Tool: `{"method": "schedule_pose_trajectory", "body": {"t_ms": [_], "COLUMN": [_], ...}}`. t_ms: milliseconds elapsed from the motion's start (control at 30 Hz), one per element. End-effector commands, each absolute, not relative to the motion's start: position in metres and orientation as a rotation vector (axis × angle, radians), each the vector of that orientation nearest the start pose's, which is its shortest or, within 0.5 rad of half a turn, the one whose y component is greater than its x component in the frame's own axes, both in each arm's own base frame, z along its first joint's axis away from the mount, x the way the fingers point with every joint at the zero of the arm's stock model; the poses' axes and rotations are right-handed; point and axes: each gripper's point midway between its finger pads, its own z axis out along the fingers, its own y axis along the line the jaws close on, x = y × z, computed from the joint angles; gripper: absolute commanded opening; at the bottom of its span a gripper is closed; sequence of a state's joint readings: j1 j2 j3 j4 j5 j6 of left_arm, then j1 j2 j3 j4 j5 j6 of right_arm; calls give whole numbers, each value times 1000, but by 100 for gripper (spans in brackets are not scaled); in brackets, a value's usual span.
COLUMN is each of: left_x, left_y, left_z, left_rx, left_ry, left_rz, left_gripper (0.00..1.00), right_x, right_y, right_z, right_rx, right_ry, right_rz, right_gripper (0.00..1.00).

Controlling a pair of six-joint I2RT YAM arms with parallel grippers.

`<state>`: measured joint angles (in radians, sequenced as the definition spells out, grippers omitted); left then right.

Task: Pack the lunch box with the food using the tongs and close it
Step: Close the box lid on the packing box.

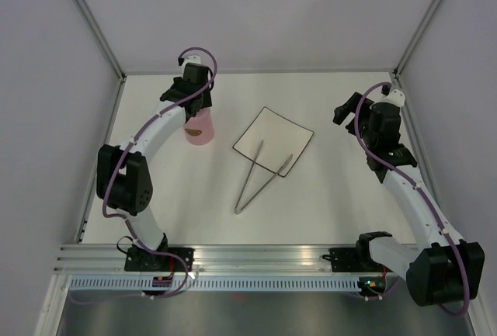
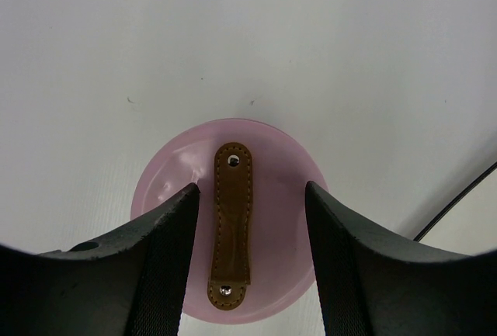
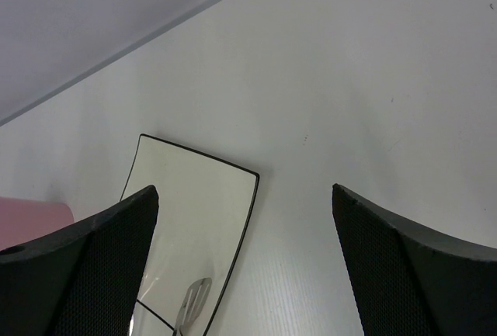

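The pink lunch box (image 1: 199,129) stands at the back left of the table with its round pink lid (image 2: 276,188) on top. The lid's brown handle (image 2: 232,223) runs between the fingers of my left gripper (image 2: 250,188), which hovers right above it, open, touching nothing. The silvery tongs (image 1: 256,181) lie in a narrow V, tips resting on the white plate (image 1: 273,136), and one tip (image 3: 193,298) shows in the right wrist view. My right gripper (image 3: 245,189) hangs open and empty above the table, right of the plate (image 3: 194,196). The food is out of view.
The left arm (image 1: 144,146) arches over the left side of the table, and the right arm (image 1: 411,188) over the right side. Grey walls with metal posts close in the back and both sides. An aluminium rail (image 1: 256,262) runs along the near edge.
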<state>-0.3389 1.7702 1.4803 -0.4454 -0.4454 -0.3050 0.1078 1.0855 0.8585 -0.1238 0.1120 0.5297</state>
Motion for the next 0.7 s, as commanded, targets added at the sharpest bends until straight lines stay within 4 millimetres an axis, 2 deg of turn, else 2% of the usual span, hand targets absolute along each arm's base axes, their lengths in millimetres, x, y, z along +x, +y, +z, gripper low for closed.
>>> {"method": "schedule_pose_trajectory", "body": {"t_ms": [0,233,333,600,667], "left_x": [372,353,352,346,350], "left_y": [-90,-90,-96,-82,-81], "left_z": [48,37,33,26,35], "left_rx": [5,-55,-107,-116,-111], "left_ry": [2764,2823,2826,2824,2797], "left_rz": [309,257,122,220,222], "left_gripper": [63,62,62,61,62], "right_x": [366,363,365,367,369], "right_y": [36,33,36,40,44], "right_z": [229,220,219,216,218], "right_rx": [480,491,484,467,454], "right_ry": [1858,1869,1873,1888,1887], "right_rz": [286,268,281,300,320], "right_gripper": [98,98,98,98,98]}}
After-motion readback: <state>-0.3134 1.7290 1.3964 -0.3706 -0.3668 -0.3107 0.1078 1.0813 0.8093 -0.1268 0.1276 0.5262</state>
